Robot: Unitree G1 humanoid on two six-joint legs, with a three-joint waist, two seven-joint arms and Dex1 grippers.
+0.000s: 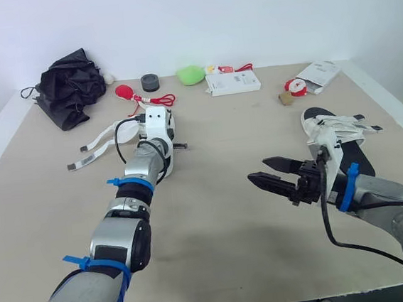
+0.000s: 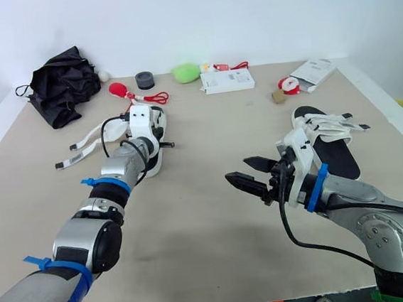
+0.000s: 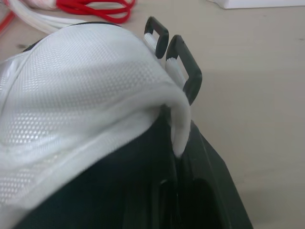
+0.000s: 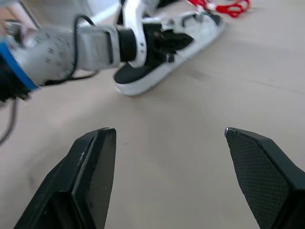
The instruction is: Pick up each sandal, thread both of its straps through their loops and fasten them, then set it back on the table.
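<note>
One sandal, white mesh upper on a black sole, lies at the table's left middle. Its loose white straps trail off to the left, and its two black loops have white strap through them. My left gripper is down on this sandal, shut on the padded white edge of its upper. The other sandal lies flat at the right, white straps across its black sole. In front of it my right gripper hovers open above bare table, holding nothing and pointing left towards the first sandal.
Along the far edge lie a black bundle of fabric, a red item with cords, a black roll, a green object, a white box, a white packet and a small red-and-white item.
</note>
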